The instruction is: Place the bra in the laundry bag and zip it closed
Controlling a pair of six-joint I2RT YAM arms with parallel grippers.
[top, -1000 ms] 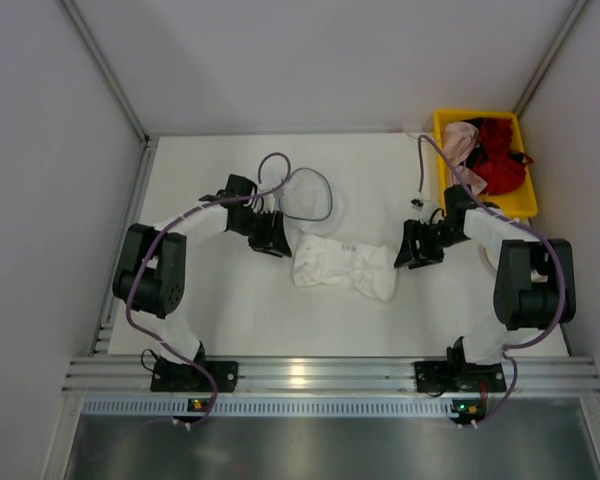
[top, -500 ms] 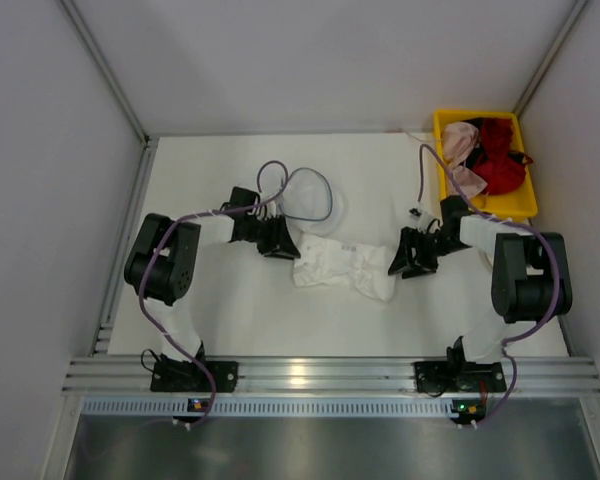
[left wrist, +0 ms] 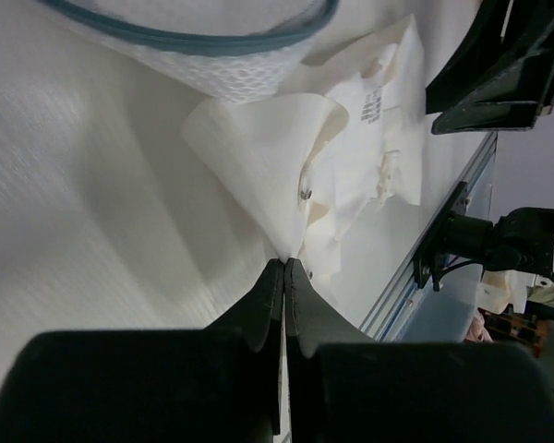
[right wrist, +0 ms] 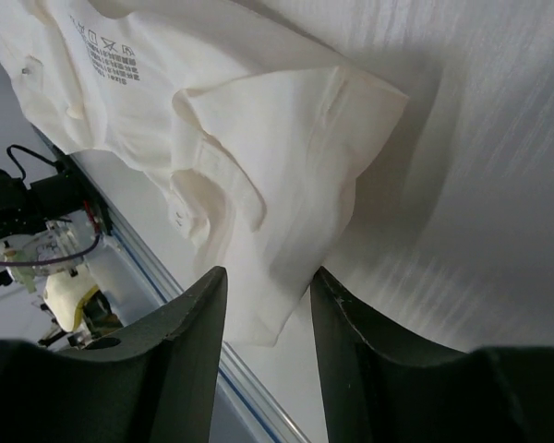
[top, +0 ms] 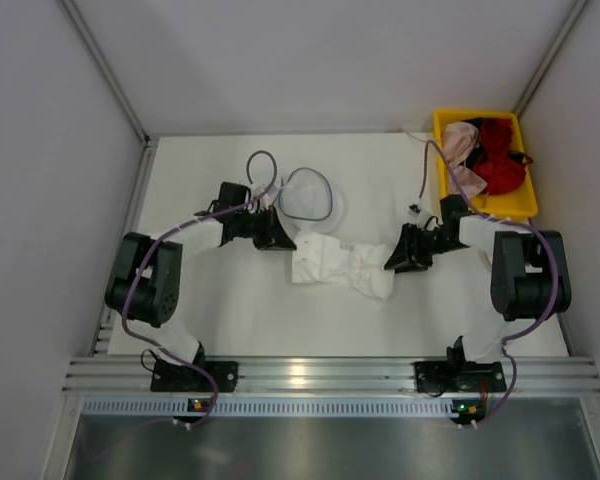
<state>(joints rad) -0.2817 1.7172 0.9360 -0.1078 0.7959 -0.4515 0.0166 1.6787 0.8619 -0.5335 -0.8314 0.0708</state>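
Note:
The white bra (top: 342,268) lies crumpled at the table's middle. Its care label shows in the right wrist view (right wrist: 212,101). The see-through mesh laundry bag (top: 307,195) with a dark rim lies just behind the bra's left end. Its rim and mesh fill the top of the left wrist view (left wrist: 231,69). My left gripper (top: 291,240) is shut on a corner of the bra's left end (left wrist: 258,152), next to the bag's near edge. My right gripper (top: 389,262) is open, and its fingers straddle the edge of the bra's right end (right wrist: 268,273).
A yellow bin (top: 522,205) at the back right holds a pink garment (top: 460,145) and a red garment (top: 500,165). Grey walls close in the left, back and right. An aluminium rail (top: 300,375) runs along the near edge.
My left gripper has closed on the bra's left end. My right gripper has slid left onto the bra's right end.

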